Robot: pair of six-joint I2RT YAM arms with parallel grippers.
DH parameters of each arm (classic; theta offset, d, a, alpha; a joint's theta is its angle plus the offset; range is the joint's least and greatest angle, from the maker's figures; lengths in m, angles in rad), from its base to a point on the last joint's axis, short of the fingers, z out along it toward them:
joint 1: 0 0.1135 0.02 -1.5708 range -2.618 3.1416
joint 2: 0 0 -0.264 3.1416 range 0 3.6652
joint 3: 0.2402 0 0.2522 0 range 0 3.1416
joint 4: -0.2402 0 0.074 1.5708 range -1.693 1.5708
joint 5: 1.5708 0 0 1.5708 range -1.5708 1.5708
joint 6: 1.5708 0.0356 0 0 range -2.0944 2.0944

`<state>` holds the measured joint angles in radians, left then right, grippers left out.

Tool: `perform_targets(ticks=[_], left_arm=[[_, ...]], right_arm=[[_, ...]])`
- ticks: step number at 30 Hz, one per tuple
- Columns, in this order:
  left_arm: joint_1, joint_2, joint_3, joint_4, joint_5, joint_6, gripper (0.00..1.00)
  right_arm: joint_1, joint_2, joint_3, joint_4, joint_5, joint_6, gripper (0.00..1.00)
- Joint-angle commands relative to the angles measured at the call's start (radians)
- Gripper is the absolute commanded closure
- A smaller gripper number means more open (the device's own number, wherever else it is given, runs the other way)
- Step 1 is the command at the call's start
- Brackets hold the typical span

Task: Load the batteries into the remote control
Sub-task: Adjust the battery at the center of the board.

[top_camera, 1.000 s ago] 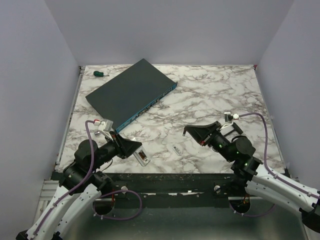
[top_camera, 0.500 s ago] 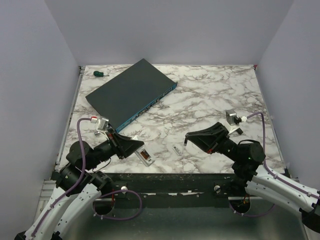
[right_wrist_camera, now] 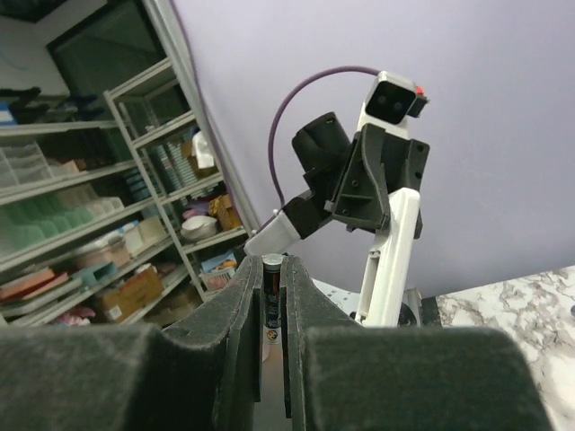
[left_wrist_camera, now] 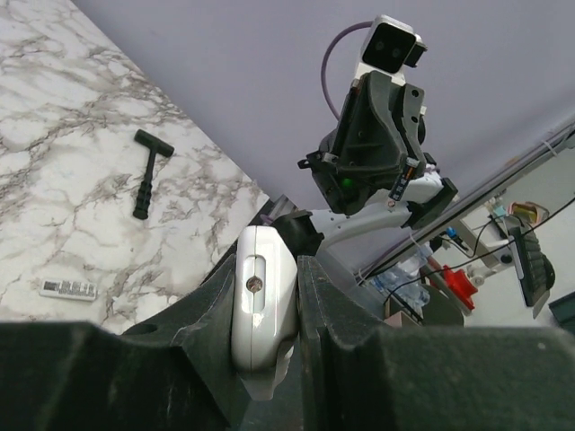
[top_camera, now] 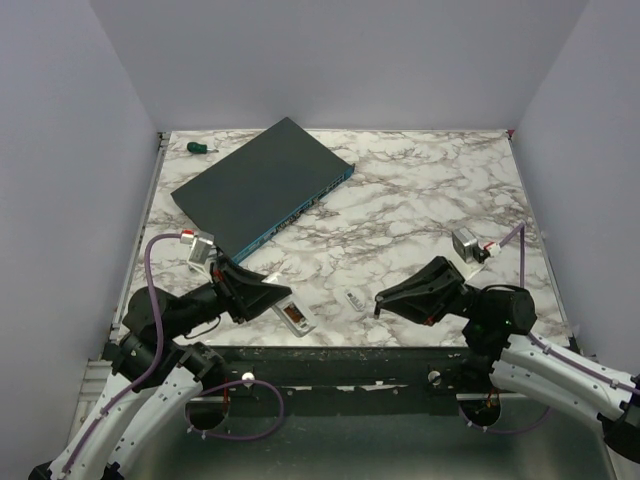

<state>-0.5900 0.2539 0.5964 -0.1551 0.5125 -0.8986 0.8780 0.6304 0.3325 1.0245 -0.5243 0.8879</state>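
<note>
The left gripper [left_wrist_camera: 269, 266], clamped on the remote control [top_camera: 293, 316], and the right gripper [right_wrist_camera: 271, 263], pinching a battery [right_wrist_camera: 272, 296], have swung up to face each other, apparently lining up for insertion.

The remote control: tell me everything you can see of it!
The remote control is small, slim and white, smooth plastic by its look. The left claw is shut on it, pinching both sides, and one end pokes out near the front of the table. From above, its face shows a dark reddish rectangle. The left wrist view shows a rounded end with a slot and a round dot. It is held well clear of the table.
</note>
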Motion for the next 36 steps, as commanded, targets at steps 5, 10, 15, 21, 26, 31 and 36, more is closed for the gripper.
perform_targets(ticks=[5, 10, 15, 21, 26, 31, 36], left_arm=[[0.006, 0.015, 0.014, 0.121, 0.092, -0.006, 1.00], [0.007, 0.027, 0.019, 0.139, 0.106, -0.001, 1.00], [0.007, 0.033, 0.025, 0.135, 0.106, 0.003, 1.00], [0.006, 0.026, 0.032, 0.114, 0.098, 0.013, 1.00], [0.006, 0.035, 0.030, 0.125, 0.096, 0.010, 1.00], [0.006, 0.042, 0.029, 0.131, 0.098, 0.008, 1.00], [0.006, 0.043, 0.027, 0.135, 0.098, 0.010, 1.00]], right_arm=[[0.006, 0.036, -0.026, 0.182, -0.203, -0.054, 0.99], [0.006, 0.045, 0.015, 0.079, -0.285, -0.208, 0.99], [0.006, 0.023, 0.092, -0.232, -0.309, -0.523, 0.99], [0.006, -0.017, 0.157, -0.475, -0.350, -0.837, 0.99], [0.006, -0.052, 0.145, -0.476, -0.416, -0.947, 0.99], [0.006, -0.053, 0.140, -0.451, -0.488, -0.969, 0.99], [0.006, -0.046, 0.136, -0.422, -0.530, -0.983, 0.99]])
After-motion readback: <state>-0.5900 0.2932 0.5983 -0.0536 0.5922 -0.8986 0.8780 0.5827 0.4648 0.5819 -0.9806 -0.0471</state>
